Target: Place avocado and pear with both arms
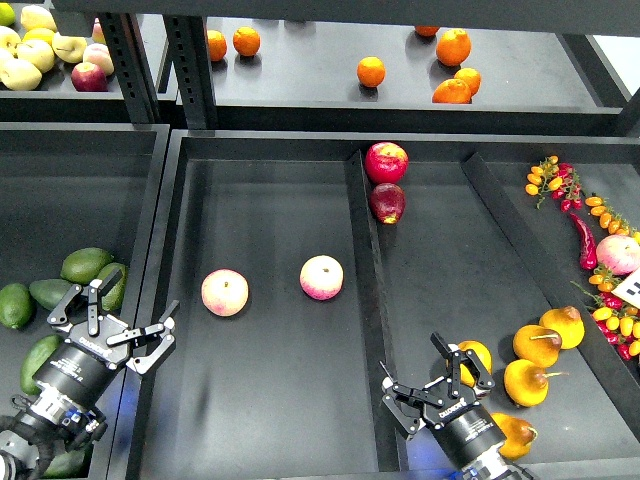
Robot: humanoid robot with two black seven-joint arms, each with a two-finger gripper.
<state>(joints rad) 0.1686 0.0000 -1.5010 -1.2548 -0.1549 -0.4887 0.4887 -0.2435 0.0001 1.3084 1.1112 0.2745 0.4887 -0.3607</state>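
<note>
dark shelf trays (270,400) hold lots of fruit.
the left gripper (112,318) is wide open by a smooth dark green avocado (86,264) in the left tray. the right gripper (436,385) is wide open, touching a golden pear (478,356) on the right.

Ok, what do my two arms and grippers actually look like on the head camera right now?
Both arms are black, ending in round cylindrical wrists with small white lettering, too small to read. The left gripper and right gripper each have two black fingers with black linkages. A faint blue glow shows near each wrist.
</note>
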